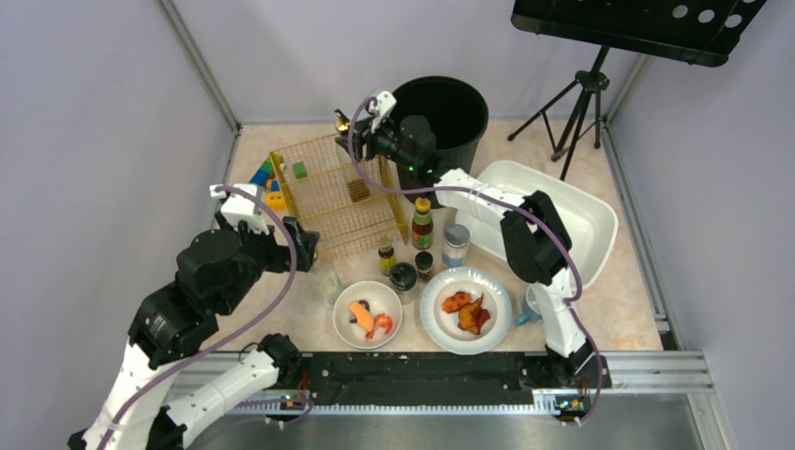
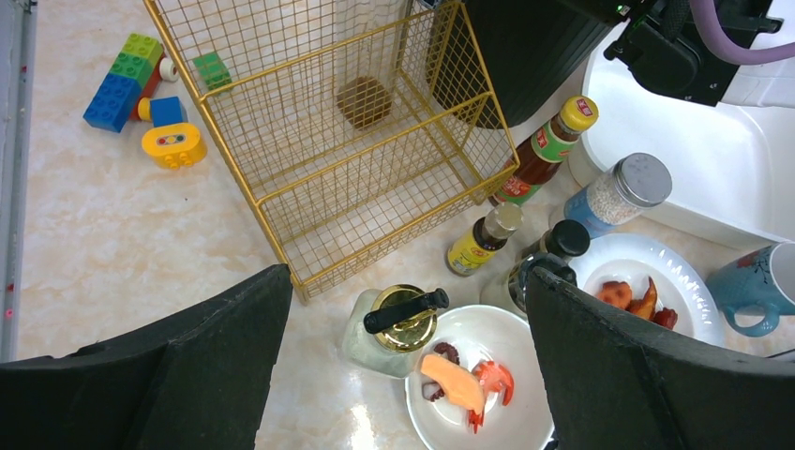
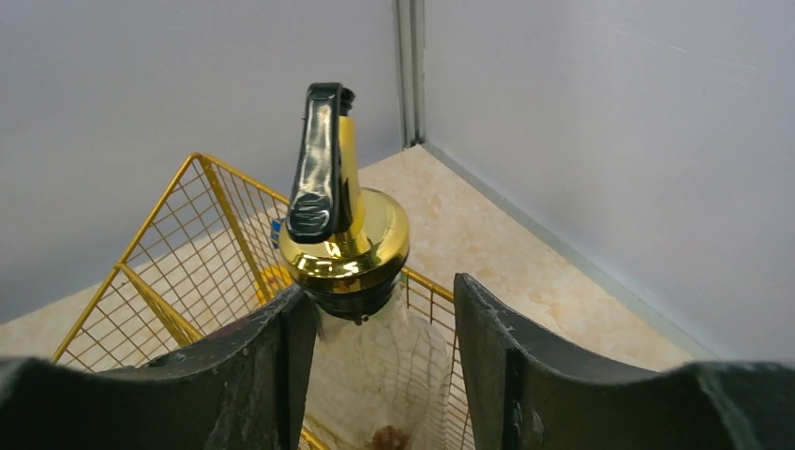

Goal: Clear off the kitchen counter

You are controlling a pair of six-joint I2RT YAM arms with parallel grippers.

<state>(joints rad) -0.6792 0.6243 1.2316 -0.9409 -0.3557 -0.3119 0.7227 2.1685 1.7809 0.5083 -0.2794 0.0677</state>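
The kitchen counter [image 1: 619, 291] carries bottles, dishes and a gold wire basket [image 1: 328, 192]. My right gripper [image 3: 382, 286] is over the basket's far corner with a clear glass bottle with a gold pourer top [image 3: 342, 225] between its fingers. The left finger [image 3: 272, 366] touches the bottle's neck and a thin gap shows at the right finger, so the jaws stand open. My left gripper [image 2: 408, 277] hangs wide open above a second gold-topped glass bottle [image 2: 398, 328], which stands beside a small bowl [image 2: 525, 422] of shrimp and other food.
Behind the basket is a black bucket [image 1: 448, 108], and to its right a white tub [image 1: 572, 211]. A red sauce bottle [image 1: 423, 220], a shaker jar [image 1: 456, 244], small bottles [image 1: 385, 255], a plate of food [image 1: 497, 328] and a blue mug [image 1: 530, 305] crowd the front. Toy blocks [image 1: 267, 178] lie to the left.
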